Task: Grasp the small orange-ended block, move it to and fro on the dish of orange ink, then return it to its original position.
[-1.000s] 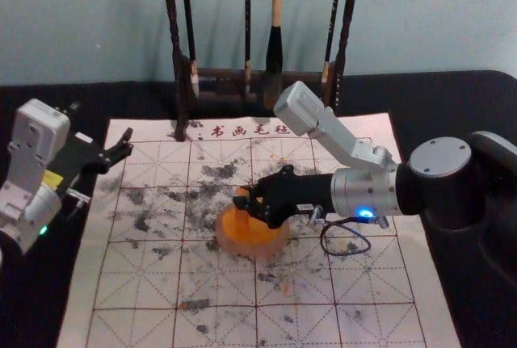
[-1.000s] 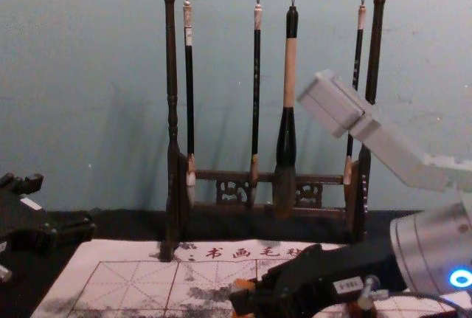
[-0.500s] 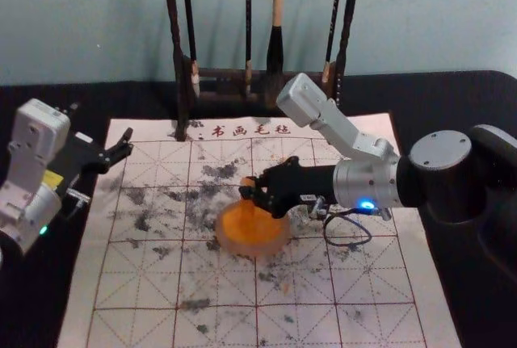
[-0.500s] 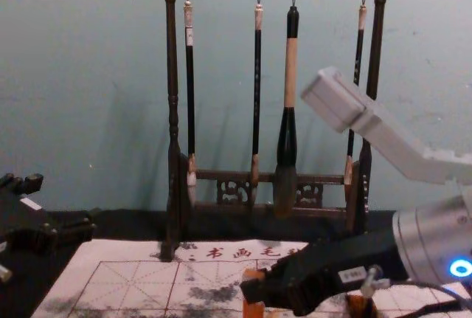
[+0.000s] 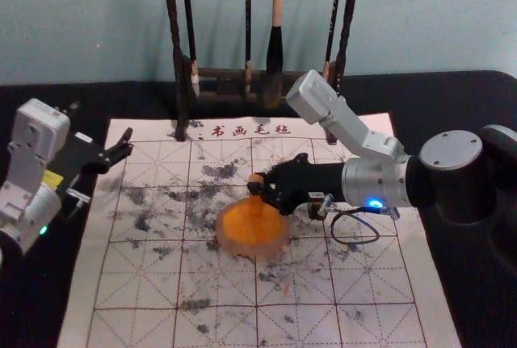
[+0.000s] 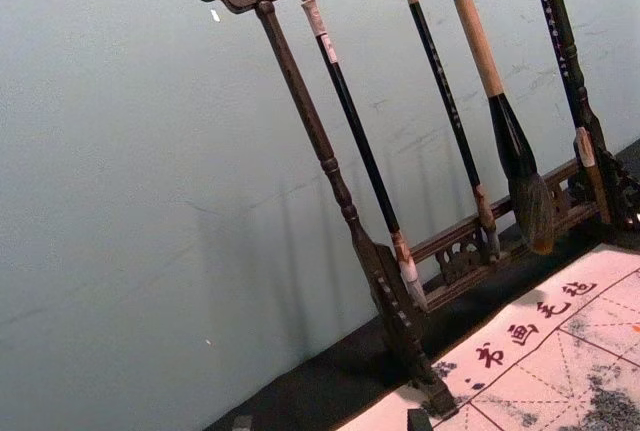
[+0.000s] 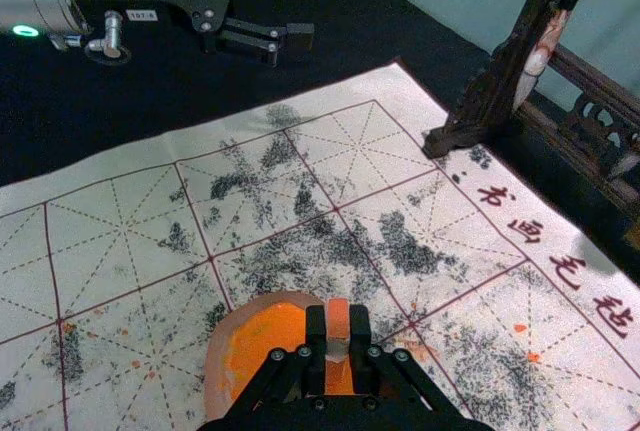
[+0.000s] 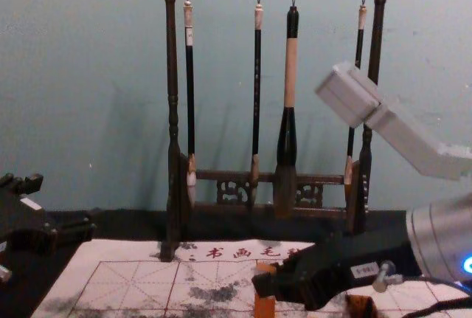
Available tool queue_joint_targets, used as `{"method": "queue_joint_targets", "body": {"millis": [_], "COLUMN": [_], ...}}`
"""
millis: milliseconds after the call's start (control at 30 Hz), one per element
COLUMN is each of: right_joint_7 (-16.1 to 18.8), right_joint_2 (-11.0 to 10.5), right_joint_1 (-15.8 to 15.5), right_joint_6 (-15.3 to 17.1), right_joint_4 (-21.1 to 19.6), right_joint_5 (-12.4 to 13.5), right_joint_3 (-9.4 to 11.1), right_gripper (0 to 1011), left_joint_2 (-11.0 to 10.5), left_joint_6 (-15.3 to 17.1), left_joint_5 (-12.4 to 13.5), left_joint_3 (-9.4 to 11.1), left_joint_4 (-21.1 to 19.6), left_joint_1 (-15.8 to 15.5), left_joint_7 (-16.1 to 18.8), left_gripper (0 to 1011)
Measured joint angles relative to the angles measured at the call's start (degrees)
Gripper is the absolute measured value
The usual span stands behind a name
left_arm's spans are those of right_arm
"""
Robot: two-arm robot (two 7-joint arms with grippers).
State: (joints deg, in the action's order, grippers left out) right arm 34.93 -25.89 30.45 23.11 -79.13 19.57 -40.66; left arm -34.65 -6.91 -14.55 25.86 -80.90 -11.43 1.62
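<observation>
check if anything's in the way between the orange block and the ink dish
Nothing visible stands between them: the right gripper holds the block over the dish, its lower end at the orange ink; whether it touches, I cannot tell.

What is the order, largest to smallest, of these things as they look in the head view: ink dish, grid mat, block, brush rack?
1. Grid mat
2. Brush rack, cut off by the view's top edge
3. Ink dish
4. Block, partly covered by the right gripper
</observation>
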Motion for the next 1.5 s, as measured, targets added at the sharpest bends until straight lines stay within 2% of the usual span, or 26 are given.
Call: {"method": "queue_joint_targets", "body": {"millis": [300, 500, 667, 700, 933, 1233, 1500], "right_joint_7": [-0.9, -2.5, -6.0, -6.0, -11.4, -15.5, -16.8], "right_joint_2": [-0.5, -2.1, -4.6, -4.6, -7.4, -9.4, -9.9], "right_joint_1": [-1.6, -3.3, -6.5, -6.5, -11.9, -18.1, -20.9], "right_joint_6": [0.4, 1.1, 2.9, 2.9, 5.2, 6.3, 6.4], "right_joint_4": [-2.5, -6.7, -12.3, -12.3, -18.5, -23.4, -24.7], "right_joint_5": [2.0, 3.8, 5.1, 5.1, 6.7, 8.4, 9.1], "right_joint_3": [2.2, 4.2, 6.7, 6.7, 11.0, 15.8, 17.7], "right_gripper": [108, 108, 108, 108, 108, 108, 108], "left_joint_2": [0.0, 0.0, 0.0, 0.0, 0.0, 0.0, 0.0], "left_joint_6": [0.0, 0.0, 0.0, 0.0, 0.0, 0.0, 0.0], "left_joint_5": [0.0, 0.0, 0.0, 0.0, 0.0, 0.0, 0.0], "left_joint_3": [0.0, 0.0, 0.0, 0.0, 0.0, 0.0, 0.0], "left_joint_4": [0.0, 0.0, 0.0, 0.0, 0.0, 0.0, 0.0], "left_joint_1": [0.0, 0.0, 0.0, 0.0, 0.0, 0.0, 0.0], "left_joint_7": [0.0, 0.0, 0.0, 0.0, 0.0, 0.0, 0.0], "left_gripper": [1001, 1001, 1001, 1001, 1001, 1001, 1001]}}
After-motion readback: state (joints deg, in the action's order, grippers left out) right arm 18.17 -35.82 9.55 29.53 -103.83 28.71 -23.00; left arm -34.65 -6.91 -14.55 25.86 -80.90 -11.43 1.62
